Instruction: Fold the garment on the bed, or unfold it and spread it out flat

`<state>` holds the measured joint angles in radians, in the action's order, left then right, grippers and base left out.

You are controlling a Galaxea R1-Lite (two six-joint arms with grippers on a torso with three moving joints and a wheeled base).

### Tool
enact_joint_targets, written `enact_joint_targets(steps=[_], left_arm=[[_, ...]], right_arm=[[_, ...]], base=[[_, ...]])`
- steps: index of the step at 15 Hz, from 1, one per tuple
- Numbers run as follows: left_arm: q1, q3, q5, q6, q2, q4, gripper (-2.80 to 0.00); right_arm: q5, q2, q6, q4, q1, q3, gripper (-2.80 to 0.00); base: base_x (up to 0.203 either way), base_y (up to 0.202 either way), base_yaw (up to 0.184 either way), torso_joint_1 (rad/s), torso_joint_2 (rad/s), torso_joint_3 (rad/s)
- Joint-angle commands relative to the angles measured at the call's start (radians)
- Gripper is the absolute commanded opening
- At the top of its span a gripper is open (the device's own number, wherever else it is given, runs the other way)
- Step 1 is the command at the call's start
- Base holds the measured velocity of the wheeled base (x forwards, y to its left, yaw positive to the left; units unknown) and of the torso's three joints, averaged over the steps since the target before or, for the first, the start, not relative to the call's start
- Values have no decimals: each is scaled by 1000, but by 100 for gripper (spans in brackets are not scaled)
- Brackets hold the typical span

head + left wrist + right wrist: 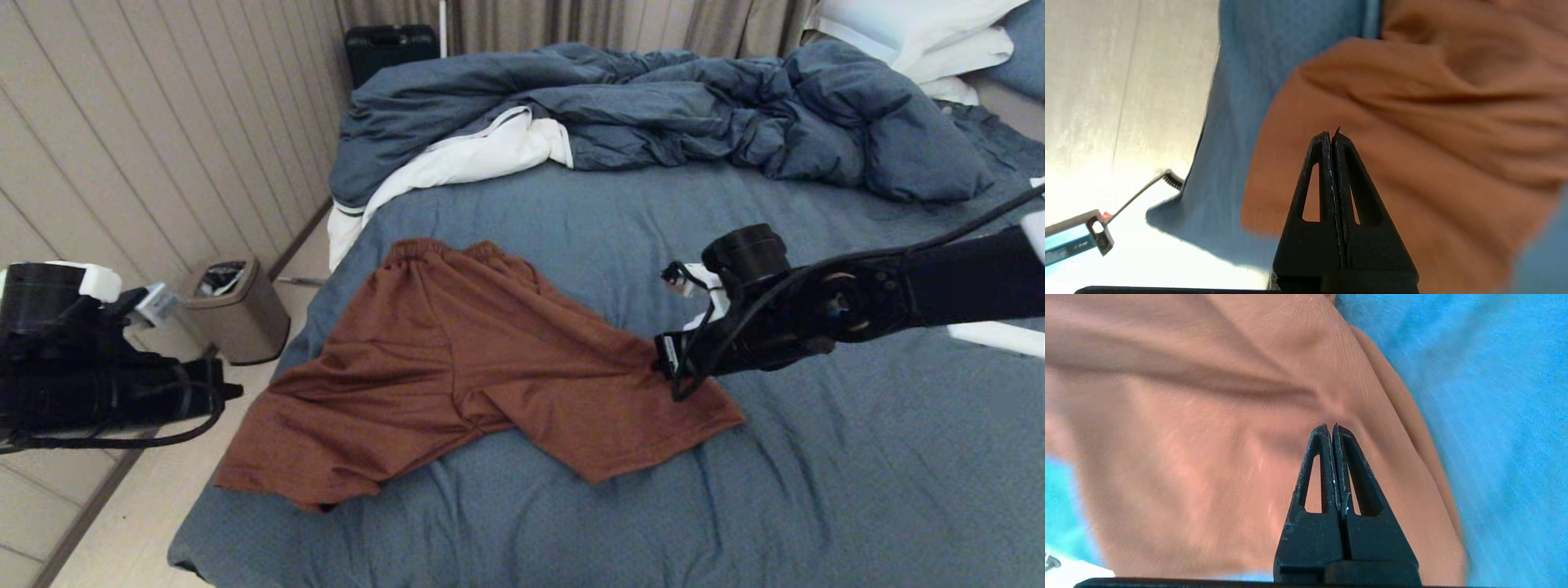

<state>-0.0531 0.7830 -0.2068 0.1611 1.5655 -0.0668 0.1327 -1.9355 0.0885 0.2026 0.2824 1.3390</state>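
Right now the shorts [457, 367] lie spread on the blue sheet of the bed [816, 506], near its left edge, waistband toward the rumpled duvet [694, 114] and both legs fanned toward the foot. One leg reaches the bed's left edge; the other stretches to the right, its hem ending under the right arm. The cloth is mostly flat, with soft creases around the crotch. The right gripper [671, 371] sits over the right leg's outer edge; the right wrist view shows its fingers [1327, 457] pressed together with nothing between them, hanging above the brown cloth close to where it meets the sheet. The left gripper [1332, 136] is pinched tight too and carries nothing; its wrist view looks past the tips onto the left leg's hem, the sheet edge and the pale floor beyond. In the head view the left arm [90, 367] is off the bed's left side, above the floor beside a small bin [237, 314]. White pillows [922, 33] are piled at the far right corner, and a dark case [390, 47] stands against the curtain behind the bed.
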Motion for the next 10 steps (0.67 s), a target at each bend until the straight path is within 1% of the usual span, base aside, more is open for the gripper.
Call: enact_joint_targets(steps=[1,3,5,7,10], left_arm=[[-22,-5,0,1,-184,53,-280],[-49,-7,7,-2,-339,117,-280],[-88,-36,8,-12,-507,208,-280],[-108,-109,4,-17,-682,288,-280],[-121,-289,10,-21,-931,348,-280]], right_arm=[[3,162,0,-4,-3,-67,-280],[-1,325,2,-5,-18,-148,-280],[-35,527,5,-6,-36,-271,-280],[-114,748,10,-6,-47,-423,-280],[-246,1097,16,1,-57,-649,-280]], base=[[0,0,0,0,0,0],[0,0,0,0,0,0],[0,0,0,0,0,0],[0,0,0,0,0,0],[0,0,0,0,0,0]])
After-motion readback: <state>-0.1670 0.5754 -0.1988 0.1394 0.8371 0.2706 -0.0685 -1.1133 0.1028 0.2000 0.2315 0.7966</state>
